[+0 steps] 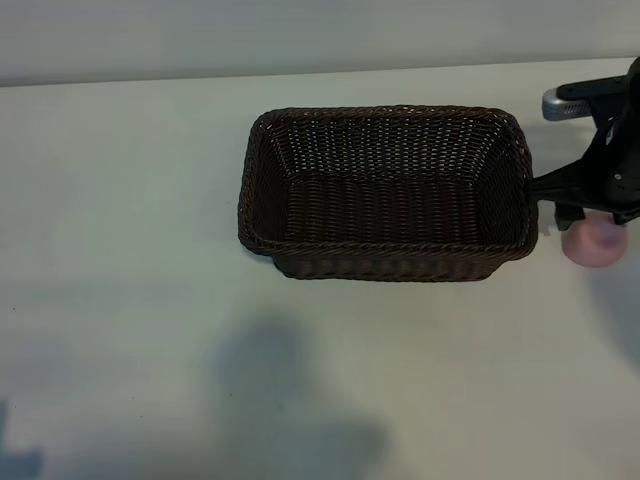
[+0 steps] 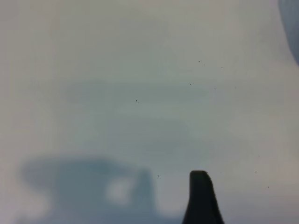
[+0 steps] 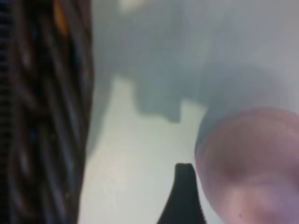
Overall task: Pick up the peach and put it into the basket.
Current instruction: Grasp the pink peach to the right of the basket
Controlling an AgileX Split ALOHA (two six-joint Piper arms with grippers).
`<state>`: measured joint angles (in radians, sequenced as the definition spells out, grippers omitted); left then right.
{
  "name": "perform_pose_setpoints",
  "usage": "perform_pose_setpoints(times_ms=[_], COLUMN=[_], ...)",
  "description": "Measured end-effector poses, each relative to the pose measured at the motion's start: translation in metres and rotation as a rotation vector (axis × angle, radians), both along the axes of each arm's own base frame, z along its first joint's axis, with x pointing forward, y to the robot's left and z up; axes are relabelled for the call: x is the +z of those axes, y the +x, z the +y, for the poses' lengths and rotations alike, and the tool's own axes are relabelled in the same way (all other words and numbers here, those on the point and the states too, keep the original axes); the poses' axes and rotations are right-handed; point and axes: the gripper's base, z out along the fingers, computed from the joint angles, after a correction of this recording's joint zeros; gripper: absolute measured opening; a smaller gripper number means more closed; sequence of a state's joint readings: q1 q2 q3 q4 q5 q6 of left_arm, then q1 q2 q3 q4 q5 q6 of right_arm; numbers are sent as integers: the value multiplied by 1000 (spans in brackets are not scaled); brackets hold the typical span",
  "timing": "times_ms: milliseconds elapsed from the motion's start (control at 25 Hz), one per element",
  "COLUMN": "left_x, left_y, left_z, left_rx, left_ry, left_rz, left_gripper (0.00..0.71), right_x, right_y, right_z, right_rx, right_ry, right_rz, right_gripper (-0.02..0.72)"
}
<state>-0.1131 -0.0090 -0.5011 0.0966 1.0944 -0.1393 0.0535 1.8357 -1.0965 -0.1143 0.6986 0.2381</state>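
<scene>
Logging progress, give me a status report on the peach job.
Right claw open, over the peach, beside the basket. Peach on table, not gripped. Left claw idle over bare table. Nothing in the way.

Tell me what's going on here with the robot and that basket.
The right gripper is down at the peach, which sits on the table just beside the basket's right end. Its jaws are open and the peach doesn't look gripped yet. The basket is empty. The left gripper isn't in the exterior view; its wrist camera shows only bare table, so it seems idle.
</scene>
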Motion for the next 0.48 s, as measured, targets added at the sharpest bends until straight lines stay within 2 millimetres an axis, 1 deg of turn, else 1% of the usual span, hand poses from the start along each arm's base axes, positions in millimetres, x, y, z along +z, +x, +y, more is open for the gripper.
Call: perform_pose_setpoints(times_ms=[160,360,480], left_x=[0,0,0], left_y=[0,0,0], left_z=[0,0,0], left_rx=[-1,-19,-21], left_ry=[2,21,21], left_rz=[0,1,1], left_gripper=[498,498,498], right_x=[-2,-12,-14], right_y=[2,4,5], right_z=[-2,-5,-5], right_rx=[-9,-9,-17], right_ry=[-20,-55,-57], right_rz=[-9,7,11], right_gripper=[562,561,554])
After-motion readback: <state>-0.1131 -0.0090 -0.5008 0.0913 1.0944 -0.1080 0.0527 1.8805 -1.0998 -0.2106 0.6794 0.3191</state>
